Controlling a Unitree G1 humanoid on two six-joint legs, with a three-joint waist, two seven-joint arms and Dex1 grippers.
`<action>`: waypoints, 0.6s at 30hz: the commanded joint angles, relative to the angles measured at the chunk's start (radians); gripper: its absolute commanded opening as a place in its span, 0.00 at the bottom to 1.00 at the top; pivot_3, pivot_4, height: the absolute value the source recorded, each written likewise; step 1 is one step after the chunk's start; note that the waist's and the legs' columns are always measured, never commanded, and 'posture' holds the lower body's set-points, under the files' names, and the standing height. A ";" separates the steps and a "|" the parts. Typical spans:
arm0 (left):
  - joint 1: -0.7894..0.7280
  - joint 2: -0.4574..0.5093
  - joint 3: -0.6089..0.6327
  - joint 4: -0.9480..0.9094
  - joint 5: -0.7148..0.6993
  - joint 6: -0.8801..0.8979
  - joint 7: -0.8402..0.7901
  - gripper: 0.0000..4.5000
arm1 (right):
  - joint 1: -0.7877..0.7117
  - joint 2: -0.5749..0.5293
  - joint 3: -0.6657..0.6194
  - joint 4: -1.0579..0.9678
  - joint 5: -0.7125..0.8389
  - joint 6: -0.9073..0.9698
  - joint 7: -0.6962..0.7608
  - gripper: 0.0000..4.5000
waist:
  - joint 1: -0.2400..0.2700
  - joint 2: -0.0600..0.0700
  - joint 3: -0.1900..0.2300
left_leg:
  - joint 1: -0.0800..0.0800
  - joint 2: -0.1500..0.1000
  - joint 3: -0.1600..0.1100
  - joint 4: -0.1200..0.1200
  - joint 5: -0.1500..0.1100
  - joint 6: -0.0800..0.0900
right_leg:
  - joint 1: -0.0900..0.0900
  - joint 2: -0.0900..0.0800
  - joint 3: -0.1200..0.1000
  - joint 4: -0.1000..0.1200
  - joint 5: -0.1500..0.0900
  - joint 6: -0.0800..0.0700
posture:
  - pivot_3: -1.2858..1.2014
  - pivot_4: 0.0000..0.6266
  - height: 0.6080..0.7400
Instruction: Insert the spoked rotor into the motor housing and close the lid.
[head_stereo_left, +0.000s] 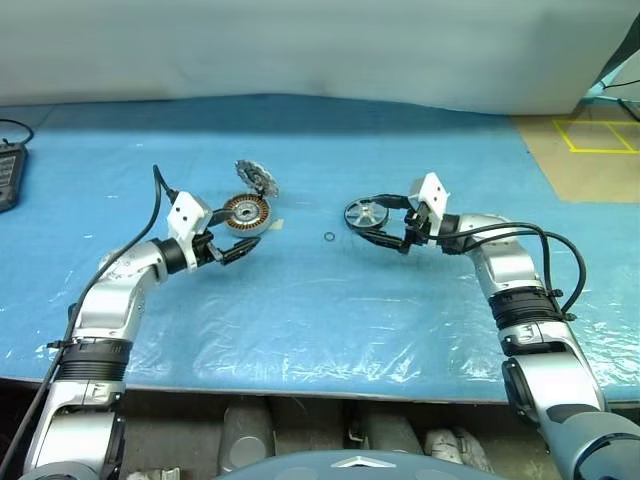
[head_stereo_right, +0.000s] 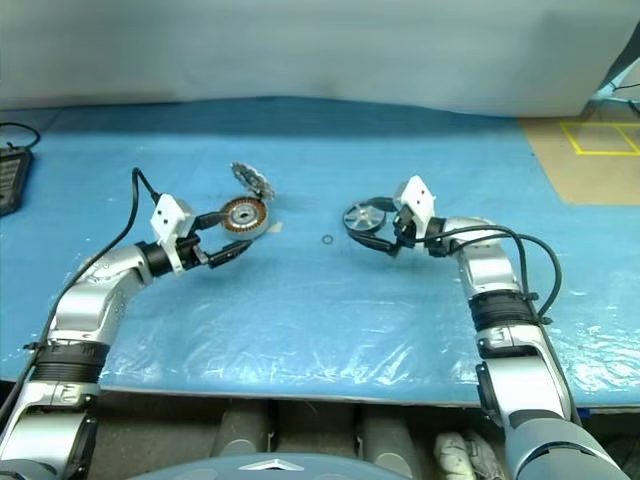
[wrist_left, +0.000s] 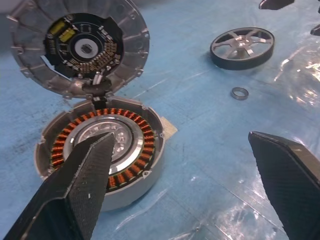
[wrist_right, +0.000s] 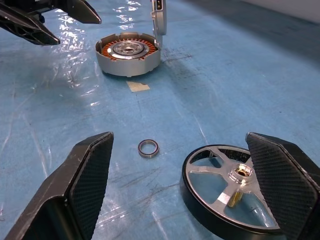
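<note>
The motor housing (head_stereo_left: 246, 213) lies on the blue table cover left of centre, its copper windings showing. Its hinged lid (head_stereo_left: 256, 178) stands open behind it, circuit face visible (wrist_left: 80, 45). My left gripper (head_stereo_left: 235, 232) is open just in front of the housing, one finger (wrist_left: 75, 190) overlapping its near rim in the left wrist view. The spoked rotor (head_stereo_left: 366, 215) lies flat right of centre, black rim, silver spokes. My right gripper (head_stereo_left: 385, 222) is open beside it; the rotor (wrist_right: 227, 192) sits between the fingers, close to one finger (wrist_right: 285, 175), not gripped.
A small dark ring (head_stereo_left: 329, 237) lies on the cover between housing and rotor. A scrap of tape (wrist_right: 137, 86) sits by the housing. A black device (head_stereo_left: 8, 175) is at the far left edge. A brown patch with yellow tape (head_stereo_left: 595, 135) lies at the table's back right corner.
</note>
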 joint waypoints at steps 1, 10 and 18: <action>-0.022 0.009 0.011 -0.034 -0.020 0.002 -0.008 1.00 | 0.003 -0.009 -0.005 -0.028 0.012 -0.027 0.000 0.99 | 0.000 0.000 0.000 | 0.000 0.000 0.000 0.000 0.000 0.000 | 0.000 0.000 0.000 0.000 0.000 0.000 | 0.52 0.24 1.00; -0.063 -0.029 0.019 0.029 0.044 -0.155 0.080 1.00 | 0.019 0.001 -0.023 0.009 0.009 -0.117 -0.042 0.99 | 0.000 0.000 0.000 | 0.000 0.000 0.000 0.000 0.000 0.000 | 0.000 0.000 0.000 0.000 0.000 0.000 | 0.52 0.24 1.00; -0.084 -0.013 0.022 0.057 0.018 -0.127 0.037 1.00 | 0.027 -0.022 -0.025 -0.006 0.053 -0.052 0.005 0.99 | 0.001 0.000 0.000 | 0.000 0.000 0.000 0.000 0.000 0.000 | 0.000 0.000 0.000 0.000 0.000 0.000 | 0.52 0.24 1.00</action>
